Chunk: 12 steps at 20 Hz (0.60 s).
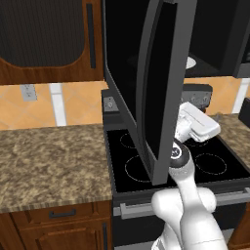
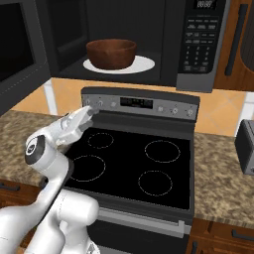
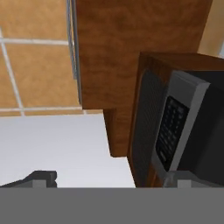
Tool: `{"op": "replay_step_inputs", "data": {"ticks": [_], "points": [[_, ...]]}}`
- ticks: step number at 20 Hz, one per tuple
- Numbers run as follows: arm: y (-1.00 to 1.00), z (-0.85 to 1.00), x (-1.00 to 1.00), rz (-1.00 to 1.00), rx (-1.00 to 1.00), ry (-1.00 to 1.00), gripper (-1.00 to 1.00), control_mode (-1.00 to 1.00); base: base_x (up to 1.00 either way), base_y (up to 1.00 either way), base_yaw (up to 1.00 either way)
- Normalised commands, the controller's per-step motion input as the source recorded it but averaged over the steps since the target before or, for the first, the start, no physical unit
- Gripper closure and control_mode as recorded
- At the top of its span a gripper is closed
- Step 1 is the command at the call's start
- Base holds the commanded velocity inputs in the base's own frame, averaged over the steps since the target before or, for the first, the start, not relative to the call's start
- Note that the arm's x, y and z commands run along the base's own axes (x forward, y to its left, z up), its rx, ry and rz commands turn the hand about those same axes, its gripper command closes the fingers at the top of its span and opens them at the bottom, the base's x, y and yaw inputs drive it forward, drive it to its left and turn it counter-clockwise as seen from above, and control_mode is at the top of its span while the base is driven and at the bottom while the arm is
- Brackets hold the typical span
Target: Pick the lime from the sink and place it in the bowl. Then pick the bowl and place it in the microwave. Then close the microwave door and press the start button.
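Bowl [image 2: 111, 53] of brown wood sits on the white turntable plate [image 2: 141, 64] inside the microwave [image 2: 149, 39], above the stove [image 2: 134, 163]. I see the microwave door [image 1: 146, 88] swung open at left. My gripper [image 2: 89, 112] hovers near the stove's back panel, fingers spread apart, holding nothing.

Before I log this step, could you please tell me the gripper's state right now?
Gripper: open, holding nothing; it hangs above the stove, beside the open microwave door.

Open microwave door [image 1: 151, 88] blocks the stovetop's [image 2: 134, 166] left side.
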Motion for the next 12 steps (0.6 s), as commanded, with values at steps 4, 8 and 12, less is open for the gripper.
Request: {"op": "replay_step_inputs", "data": {"ticks": [4, 8, 12], "points": [[0.83, 0.00, -0.49, -0.09, 0.00, 0.00, -1.00, -1.00, 0.00, 0.00, 0.00], [0.43, -0.45, -0.03, -0.07, -0.17, -0.15, -1.00, -1.00, 0.00, 0.00, 0.00], [0.37, -0.18, -0.01, -0.09, -0.28, -0.21, -1.00, -1.00, 0.00, 0.00, 0.00]]}}
